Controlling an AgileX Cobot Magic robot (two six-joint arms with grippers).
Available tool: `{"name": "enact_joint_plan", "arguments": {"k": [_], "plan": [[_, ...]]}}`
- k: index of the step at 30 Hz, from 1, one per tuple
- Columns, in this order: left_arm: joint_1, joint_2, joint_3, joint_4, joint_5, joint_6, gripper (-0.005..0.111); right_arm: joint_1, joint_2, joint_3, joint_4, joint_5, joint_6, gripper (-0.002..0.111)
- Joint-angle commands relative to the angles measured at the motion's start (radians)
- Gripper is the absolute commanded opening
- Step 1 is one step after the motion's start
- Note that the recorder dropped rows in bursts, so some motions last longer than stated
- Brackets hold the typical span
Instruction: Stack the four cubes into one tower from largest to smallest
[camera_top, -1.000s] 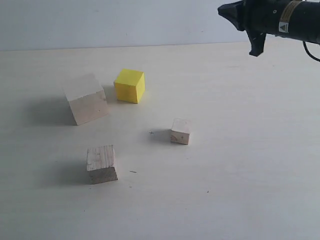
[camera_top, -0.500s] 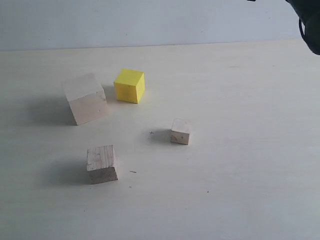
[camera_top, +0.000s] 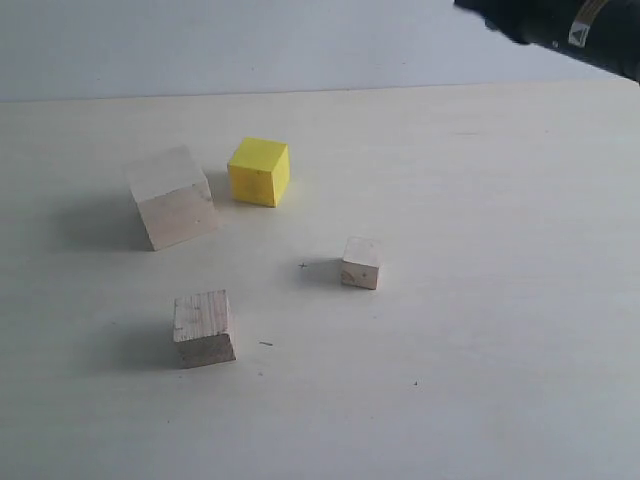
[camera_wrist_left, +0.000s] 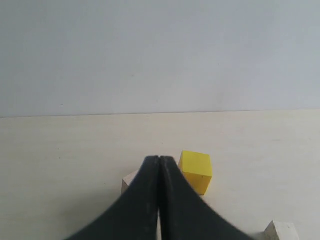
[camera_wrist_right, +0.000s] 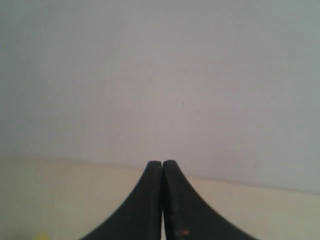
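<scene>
Four cubes stand apart on the pale table. The large wooden cube (camera_top: 172, 197) is at the left with the yellow cube (camera_top: 260, 171) just right of it. The small wooden cube (camera_top: 361, 262) sits mid-table and the medium wooden cube (camera_top: 203, 328) nearer the front. No tower stands. My left gripper (camera_wrist_left: 159, 159) is shut and empty; beyond it show the yellow cube (camera_wrist_left: 196, 171) and, partly hidden by its fingers, the large wooden cube (camera_wrist_left: 129, 182). My right gripper (camera_wrist_right: 162, 163) is shut and empty, high up and facing the wall. Its arm (camera_top: 560, 25) crosses the top right corner.
A grey wall runs behind the table's far edge (camera_top: 320, 92). A corner of another pale cube (camera_wrist_left: 282, 231) shows at the edge of the left wrist view. A sliver of yellow (camera_wrist_right: 40, 236) shows low in the right wrist view.
The right arm rose and pulled back to the upper right, nearly left the exterior view, and now shows along the top right corner. The cubes have not moved.
</scene>
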Motion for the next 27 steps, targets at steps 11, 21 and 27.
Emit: {"name": "enact_joint_plan", "arguments": {"k": [11,21,27], "plan": [[-0.007,-0.004,0.004,-0.008,-0.018,0.002,0.000,0.016,-0.026,0.004,-0.629,0.378,-0.156,0.000],[-0.007,0.001,0.004,-0.004,-0.022,0.002,0.000,0.227,0.021,-0.131,-0.767,0.246,0.526,0.000],[-0.007,0.001,0.008,-0.004,-0.015,0.002,0.000,0.237,0.053,-0.249,-0.727,0.171,1.316,0.000]]}}
